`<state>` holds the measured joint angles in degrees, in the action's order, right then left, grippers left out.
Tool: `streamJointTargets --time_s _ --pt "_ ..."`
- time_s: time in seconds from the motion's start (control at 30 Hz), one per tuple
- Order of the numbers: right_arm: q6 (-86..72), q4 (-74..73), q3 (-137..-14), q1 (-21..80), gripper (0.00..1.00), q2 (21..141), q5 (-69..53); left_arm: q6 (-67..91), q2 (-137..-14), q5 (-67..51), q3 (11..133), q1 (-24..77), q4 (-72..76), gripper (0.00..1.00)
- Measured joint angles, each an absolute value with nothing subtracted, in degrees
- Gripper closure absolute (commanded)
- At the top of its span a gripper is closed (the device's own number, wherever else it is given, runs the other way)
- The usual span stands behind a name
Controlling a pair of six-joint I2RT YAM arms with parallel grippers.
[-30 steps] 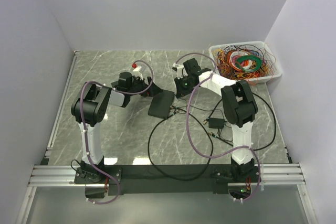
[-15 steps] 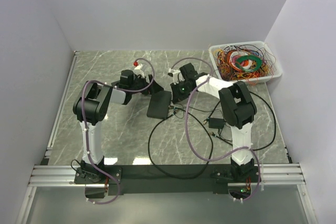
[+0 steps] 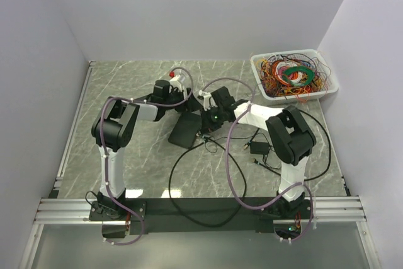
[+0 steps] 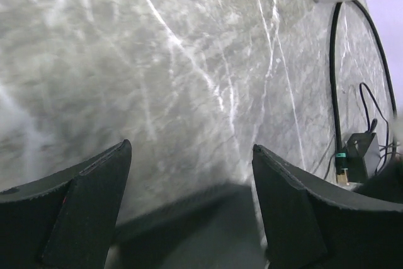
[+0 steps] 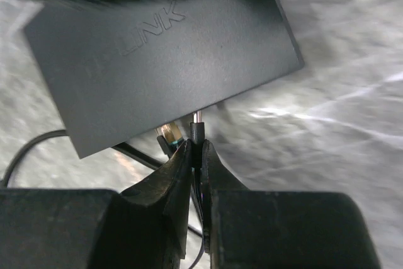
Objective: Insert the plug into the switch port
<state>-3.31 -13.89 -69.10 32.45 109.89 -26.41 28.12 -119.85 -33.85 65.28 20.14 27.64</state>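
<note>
From above, the flat black plastic switch (image 3: 186, 129) lies mid-way across the grey marble tabletop (image 3: 135, 168). The left gripper (image 3: 181, 100) hangs just behind the switch, and the right gripper (image 3: 208, 120) sits at its right edge. A white basket of coloured wires (image 3: 330, 85) stands well off to the switch's right, and a small black adapter (image 3: 258, 148) lies nearer on that side. The marble to the switch's left is bare.

In the left wrist view, the left gripper (image 4: 190, 149) is spread wide with the dark end of the switch between its fingers. A black cable (image 4: 332, 80) curves to the right.

In the right wrist view, the right gripper (image 5: 196, 155) pinches the slim black barrel plug (image 5: 196, 130). The plug's metal tip is at the switch's (image 5: 164, 74) near edge, but I cannot tell whether it touches. A gold-tipped connector (image 5: 167, 135) lies just left of the plug.

The step in hand looks like insertion. The port is hidden, so the next move calls for fine alignment and a straight push, and the light switch could slide unless braced.
</note>
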Motion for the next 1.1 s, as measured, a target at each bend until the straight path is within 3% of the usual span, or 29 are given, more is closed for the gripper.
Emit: streamJointTargets --time_s 0.4,0.8,1.1 --pt "-12.62 -5.58 -62.76 38.28 1.0 107.39 -24.88 26.09 -117.16 -25.5 68.31 22.26 16.58 0.16" --pt "-12.23 -6.85 -56.62 38.04 1.0 99.94 -15.68 26.52 -88.99 -7.2 52.45 22.22 15.25 0.17" --pt "-8.95 -7.68 -63.55 36.88 1.0 107.02 -13.1 28.71 -90.17 -5.96 38.2 22.26 19.25 0.17"
